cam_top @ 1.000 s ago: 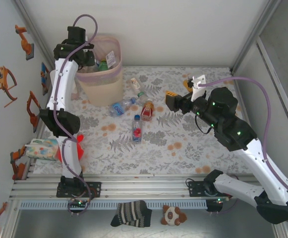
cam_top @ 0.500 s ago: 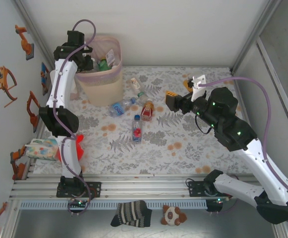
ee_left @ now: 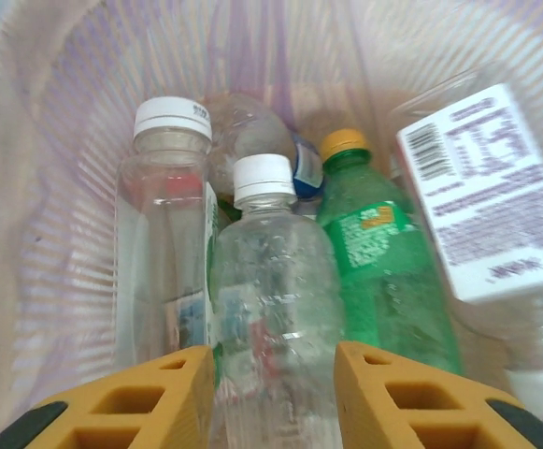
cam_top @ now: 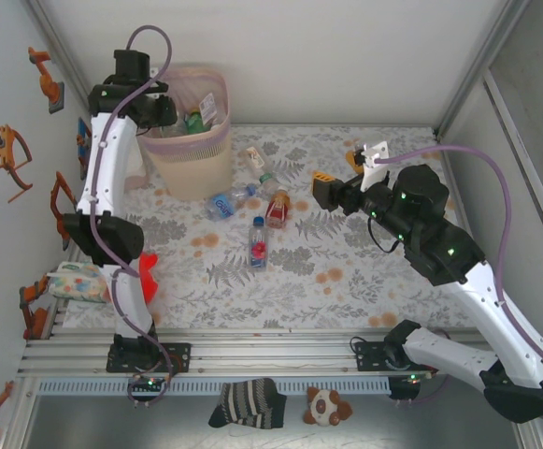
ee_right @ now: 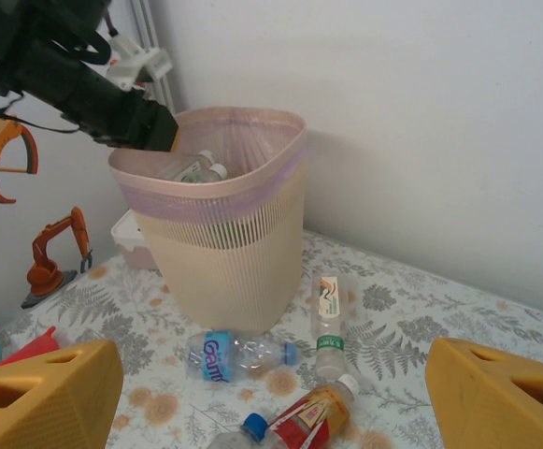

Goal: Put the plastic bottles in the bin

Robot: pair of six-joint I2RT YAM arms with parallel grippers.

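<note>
The bin (cam_top: 192, 159) stands at the table's back left, beige with a pink bag over its rim (ee_right: 217, 187). My left gripper (cam_top: 162, 110) hangs over its mouth, part open and empty, above a clear white-capped bottle (ee_left: 269, 281) that lies in the bin. Beside it lie a clear bottle (ee_left: 164, 234), a green one (ee_left: 383, 271) and a white-labelled one (ee_left: 486, 196). On the table lie a blue-labelled bottle (cam_top: 224, 203), a green-labelled clear one (ee_right: 327, 313), an amber one (cam_top: 278, 208) and a blue-capped one (cam_top: 258, 241). My right gripper (cam_top: 320, 192) hovers open to their right, with nothing between its fingers (ee_right: 56, 393).
A red plush toy (cam_top: 145, 276) and a tissue pack (cam_top: 77, 281) lie by the left arm's base. A white box (ee_right: 133, 238) sits to the left of the bin. Side walls close in the table. A sock (cam_top: 248, 402) and a plush dog (cam_top: 327, 407) lie below the front rail.
The left arm has drawn a little to the left and back over the bin, with nothing held. The right arm and the bottles on the table have not moved.
</note>
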